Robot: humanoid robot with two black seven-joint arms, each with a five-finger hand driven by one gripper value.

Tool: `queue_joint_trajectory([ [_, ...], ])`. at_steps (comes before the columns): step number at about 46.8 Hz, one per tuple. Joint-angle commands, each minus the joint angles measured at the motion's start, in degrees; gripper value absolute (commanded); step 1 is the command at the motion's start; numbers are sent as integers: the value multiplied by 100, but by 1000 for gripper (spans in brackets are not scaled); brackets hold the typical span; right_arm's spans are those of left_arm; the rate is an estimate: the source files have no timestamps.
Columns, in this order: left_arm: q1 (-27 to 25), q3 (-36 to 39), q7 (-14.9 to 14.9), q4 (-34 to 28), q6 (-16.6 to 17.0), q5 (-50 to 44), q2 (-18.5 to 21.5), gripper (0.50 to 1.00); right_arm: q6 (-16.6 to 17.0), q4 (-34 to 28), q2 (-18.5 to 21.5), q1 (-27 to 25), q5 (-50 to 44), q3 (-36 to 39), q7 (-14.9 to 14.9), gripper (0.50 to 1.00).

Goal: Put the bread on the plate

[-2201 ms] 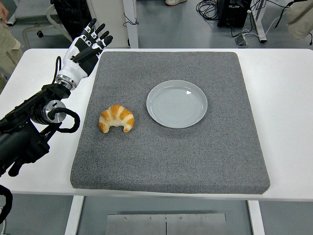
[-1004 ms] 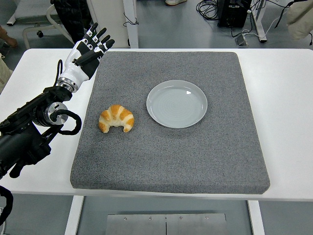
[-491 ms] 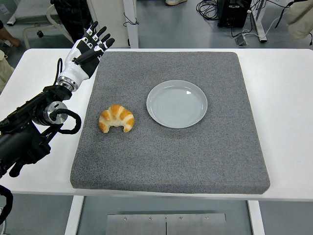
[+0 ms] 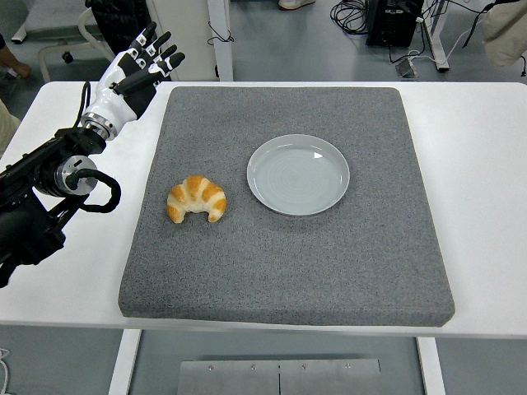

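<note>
A golden croissant (image 4: 197,198) lies on the grey mat (image 4: 288,271), left of centre. To its right sits a bare pale grey plate (image 4: 298,174). My left hand (image 4: 138,67) hovers high over the table's far left, beyond the mat's corner, fingers spread and holding nothing. It is well above and behind the croissant. The right arm does not show.
The grey mat covers most of the white table (image 4: 486,181). Behind the table stand a chair (image 4: 90,33), table legs and cables on the floor. Part of a person shows at the top right corner (image 4: 504,29) and at the left edge (image 4: 6,49).
My left arm has shifted only slightly. The croissant and the plate have stayed put.
</note>
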Motion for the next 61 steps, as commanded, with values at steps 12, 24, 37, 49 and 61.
queue_joint_trajectory([
  [12,-443,906,263,-2042,830,-2,1265,949,1,0,0,4,0,-1,0,1000],
  [24,-1575,2900,289,-2966,857,463,2118,960,1,0,0,4,0,-1,0,1000],
  [37,-2552,4263,298,-3229,752,1465,2628,960,1,0,0,4,0,-1,0,1000],
  [49,-2158,4326,201,-3326,900,3073,2743,960,1,0,0,4,0,-1,0,1000],
  [61,-1463,4089,-18,-3317,1331,3778,2725,960,1,0,0,-4,0,-1,0,1000],
])
